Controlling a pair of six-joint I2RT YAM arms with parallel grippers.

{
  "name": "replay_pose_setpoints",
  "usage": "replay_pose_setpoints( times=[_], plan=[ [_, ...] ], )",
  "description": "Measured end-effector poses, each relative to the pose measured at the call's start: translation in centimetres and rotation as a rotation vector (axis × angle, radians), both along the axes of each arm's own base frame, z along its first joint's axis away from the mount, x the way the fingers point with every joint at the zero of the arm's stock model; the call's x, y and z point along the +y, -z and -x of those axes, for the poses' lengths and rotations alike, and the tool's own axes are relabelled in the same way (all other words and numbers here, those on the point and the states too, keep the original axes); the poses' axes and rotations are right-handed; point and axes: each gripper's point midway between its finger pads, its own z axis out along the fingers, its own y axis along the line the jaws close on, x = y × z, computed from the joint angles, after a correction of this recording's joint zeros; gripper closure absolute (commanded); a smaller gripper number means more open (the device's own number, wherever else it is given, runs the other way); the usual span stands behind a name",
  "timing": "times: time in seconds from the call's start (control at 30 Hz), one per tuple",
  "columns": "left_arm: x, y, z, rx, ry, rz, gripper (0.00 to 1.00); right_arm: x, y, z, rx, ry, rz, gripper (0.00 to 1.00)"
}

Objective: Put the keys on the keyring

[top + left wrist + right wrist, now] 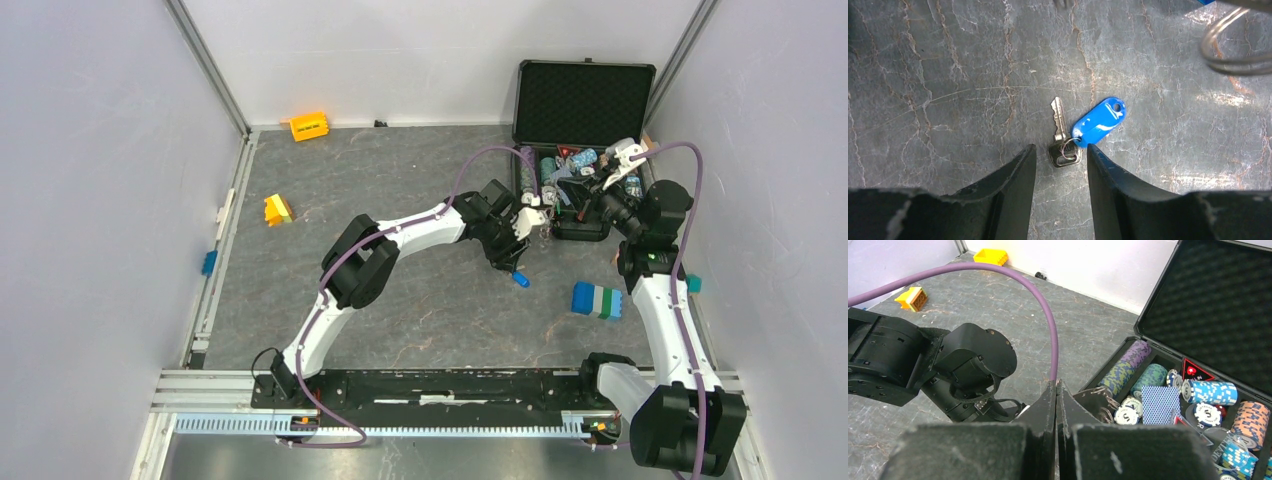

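A small silver key with a blue plastic tag [1099, 121] lies flat on the grey table, seen from above as a blue speck [520, 281]. My left gripper [1061, 147] hovers over it, open, its fingertips either side of the key's head and nothing between them. The keyring [1243, 65] shows as coiled metal wire hanging above the table at the upper right of the left wrist view. My right gripper [1056, 382] is shut, with the keyring's loops [1105, 410] sticking out beside its right finger, near the case's front edge [548, 215].
An open black case [585, 100] at the back right holds poker chips [1209, 392] and cards. A blue, white and green block [597, 300] sits by the right arm. Yellow blocks [278, 209] and an orange one [309, 126] lie at the left and back.
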Motion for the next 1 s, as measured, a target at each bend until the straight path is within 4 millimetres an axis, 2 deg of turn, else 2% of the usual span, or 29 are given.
replay_pose_setpoints(
  times=[0.57,1.0],
  plan=[
    [0.1,0.8,0.3,0.01,0.017,-0.01,0.55,-0.4,0.0,0.0,0.0,0.003,-0.001,1.0],
    [0.0,1.1,0.4,0.009,0.022,0.003,0.68,-1.6,-0.3,0.0,-0.005,0.023,-0.014,1.0]
  ],
)
